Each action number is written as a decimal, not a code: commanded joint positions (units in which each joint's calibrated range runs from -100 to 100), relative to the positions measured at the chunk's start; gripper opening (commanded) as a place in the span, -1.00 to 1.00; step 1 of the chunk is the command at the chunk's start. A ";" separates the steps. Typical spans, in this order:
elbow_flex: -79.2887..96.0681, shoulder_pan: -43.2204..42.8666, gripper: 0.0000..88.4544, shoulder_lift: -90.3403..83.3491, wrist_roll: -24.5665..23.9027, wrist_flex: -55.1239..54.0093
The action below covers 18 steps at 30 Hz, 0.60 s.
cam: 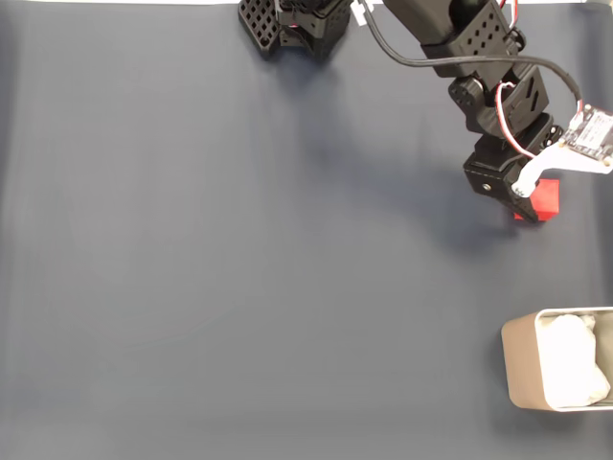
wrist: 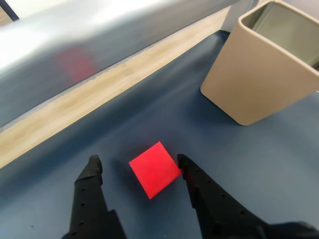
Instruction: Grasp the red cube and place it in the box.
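Note:
The red cube lies on the dark blue cloth between the two black fingers of my gripper, which is open. The right fingertip sits close to the cube's edge; the left fingertip stands well apart from it. In the fixed view the cube peeks out from under the black gripper at the right of the cloth. The beige box with white padding stands at the lower right, some way from the cube. In the wrist view the box rises at the upper right.
The arm's black base stands at the cloth's top edge. A camera board with red and white wires hangs off the wrist. In the wrist view a wooden strip and a shiny metal surface border the cloth.

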 commanded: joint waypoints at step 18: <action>2.91 -1.38 -0.24 -5.59 0.49 1.56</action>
